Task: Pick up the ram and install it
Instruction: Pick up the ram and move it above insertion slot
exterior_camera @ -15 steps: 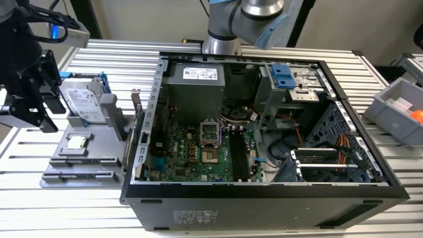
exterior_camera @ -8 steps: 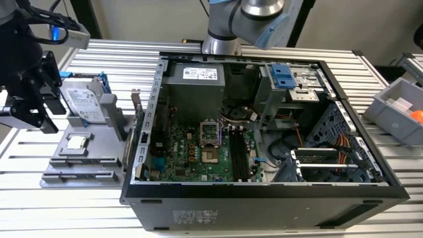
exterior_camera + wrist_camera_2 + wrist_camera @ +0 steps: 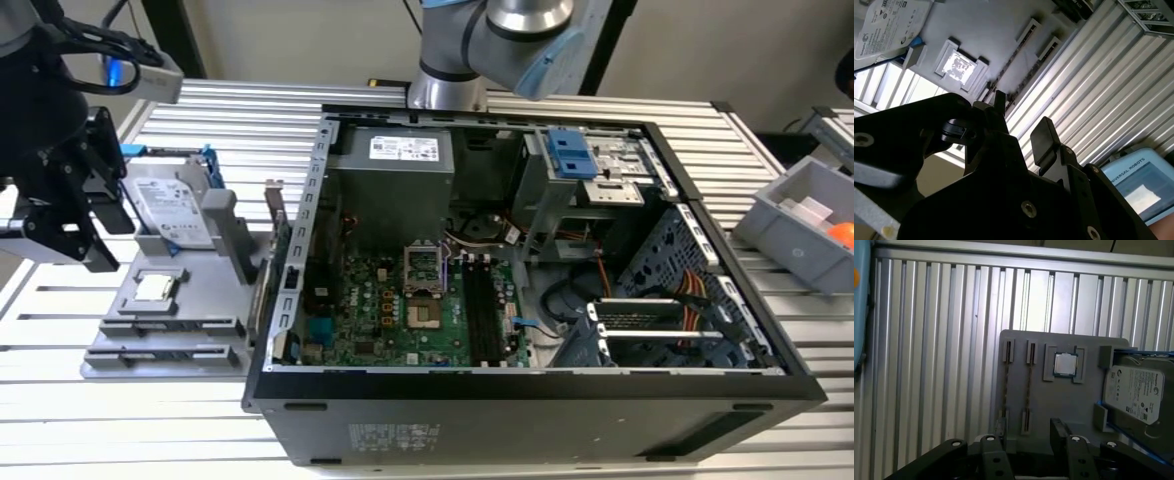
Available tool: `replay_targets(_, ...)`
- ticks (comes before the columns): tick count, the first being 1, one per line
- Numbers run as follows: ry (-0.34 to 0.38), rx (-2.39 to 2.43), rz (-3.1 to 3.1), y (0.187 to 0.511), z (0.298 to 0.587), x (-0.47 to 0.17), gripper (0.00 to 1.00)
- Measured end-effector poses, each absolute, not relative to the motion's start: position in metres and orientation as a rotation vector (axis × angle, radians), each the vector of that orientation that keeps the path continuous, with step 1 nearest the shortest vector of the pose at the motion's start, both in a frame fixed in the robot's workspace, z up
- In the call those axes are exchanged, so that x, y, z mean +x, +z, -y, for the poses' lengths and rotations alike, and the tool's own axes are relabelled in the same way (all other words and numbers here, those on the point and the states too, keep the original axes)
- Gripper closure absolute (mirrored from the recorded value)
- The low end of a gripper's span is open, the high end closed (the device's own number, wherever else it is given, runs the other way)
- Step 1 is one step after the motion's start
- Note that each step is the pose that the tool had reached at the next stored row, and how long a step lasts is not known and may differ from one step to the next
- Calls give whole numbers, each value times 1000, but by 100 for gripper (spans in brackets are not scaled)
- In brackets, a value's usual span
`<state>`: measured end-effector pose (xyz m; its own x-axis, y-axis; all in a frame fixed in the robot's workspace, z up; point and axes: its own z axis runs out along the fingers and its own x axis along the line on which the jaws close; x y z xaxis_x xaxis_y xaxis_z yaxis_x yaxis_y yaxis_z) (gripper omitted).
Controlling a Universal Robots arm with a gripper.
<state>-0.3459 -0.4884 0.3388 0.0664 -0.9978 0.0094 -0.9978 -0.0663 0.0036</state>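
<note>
Grey holder plate (image 3: 1064, 405) lies on the ribbed metal counter (image 3: 929, 365), at the exterior view's left of the open computer case (image 3: 534, 392), and it presents the parts ready for me. I see the ram (image 3: 1028, 387) standing on its long edge in a narrow slot of this plate, so its upper edge is free for a grasp. My fingers (image 3: 1059, 431) hang above one end of it, set wide apart and holding nothing (I judge the gap is wide so that one finger can pass on each side of the thin stick). The long black slots (image 3: 483, 310) inside the case look empty to me, so the installing is not yet done.
</note>
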Motion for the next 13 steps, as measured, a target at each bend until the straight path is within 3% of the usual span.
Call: replay_targets(13,11,2285,2138,335,488,-346,0)
